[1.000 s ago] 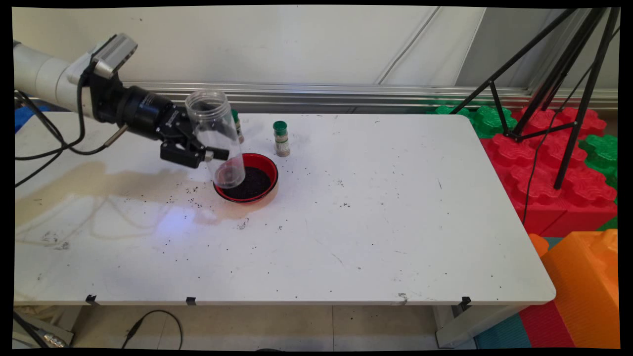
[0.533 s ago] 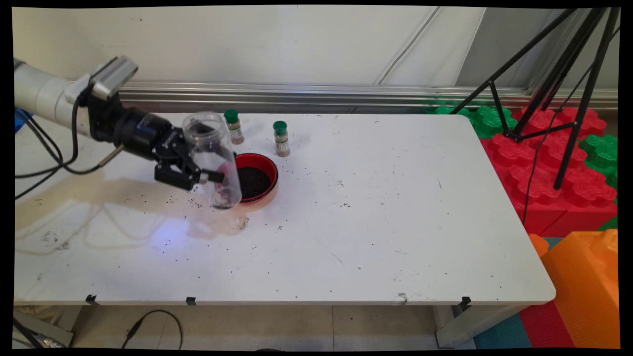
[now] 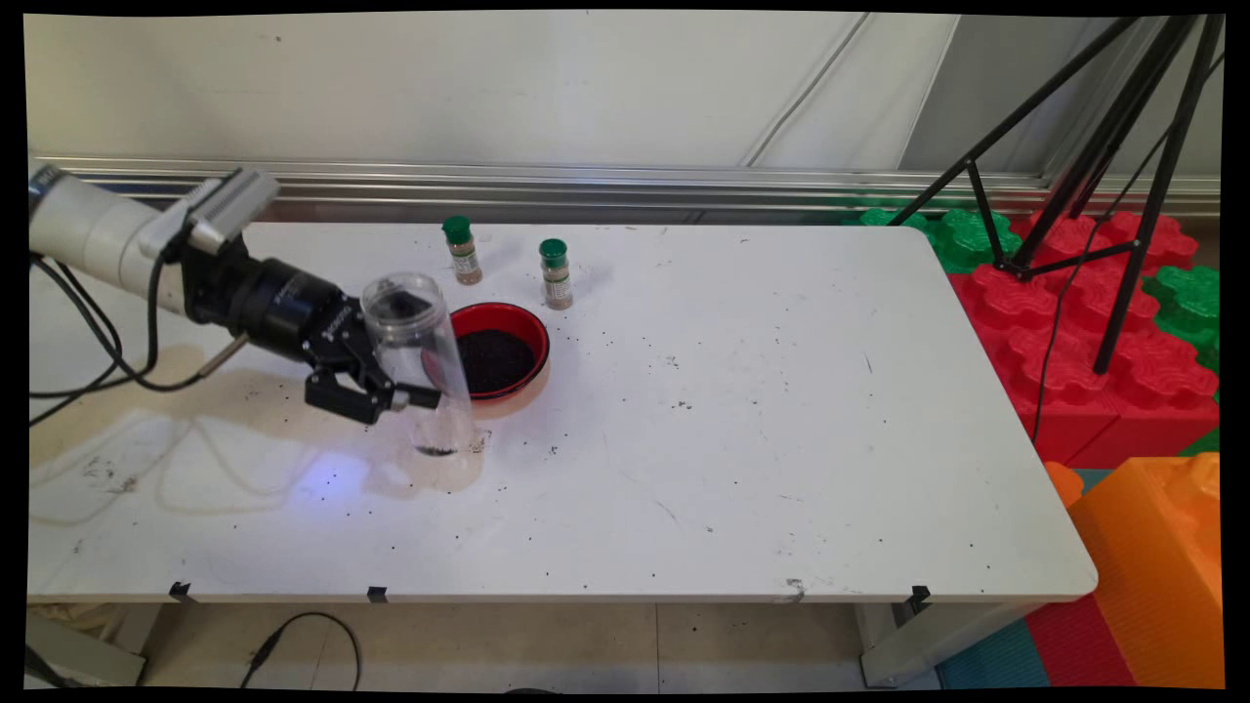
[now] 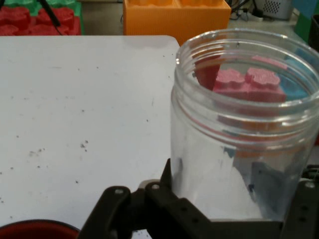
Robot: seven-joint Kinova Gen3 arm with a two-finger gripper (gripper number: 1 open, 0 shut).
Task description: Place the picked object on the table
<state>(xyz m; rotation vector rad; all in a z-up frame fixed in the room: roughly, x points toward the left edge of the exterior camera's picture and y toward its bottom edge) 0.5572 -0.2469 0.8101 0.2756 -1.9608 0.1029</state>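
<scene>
White surface [image 3: 742, 439] across most of the main view, with a tan shadow [image 3: 195, 376] spread over its left part. Off its right edge, on the floor: red and green foam blocks [image 3: 1074, 322], a black tripod [image 3: 1123, 195] standing on them, and an orange block [image 3: 1152, 557] by the near right corner.

Black claw [image 3: 415, 391], reaching in low from the left edge, clenched around a clear plastic jar [image 3: 420, 361] at about mid-height. In the hand view, one black finger on each side of the jar's [image 4: 239, 149] wall, pressed against it.

Jar held mouth-up, leaning slightly left at the top, lid off, nearly empty save for a little dark residue at the bottom. Base in the surface's left half, roughly midway between the far and near edges; resting on it or held above it, cannot tell.

Red bowl [image 3: 508, 310] just beside the jar toward the far-right, part-filled with dark grains. Seen partly through the jar's wall.

Two small green-capped spice bottles, upright near the far edge beyond the bowl: left bottle [image 3: 461, 250] and right bottle [image 3: 555, 273], apart from each other and from the bowl.

Loose dark specks [image 3: 674, 363] strewn over the surface, thickest around the bowl and the jar's base.
</scene>
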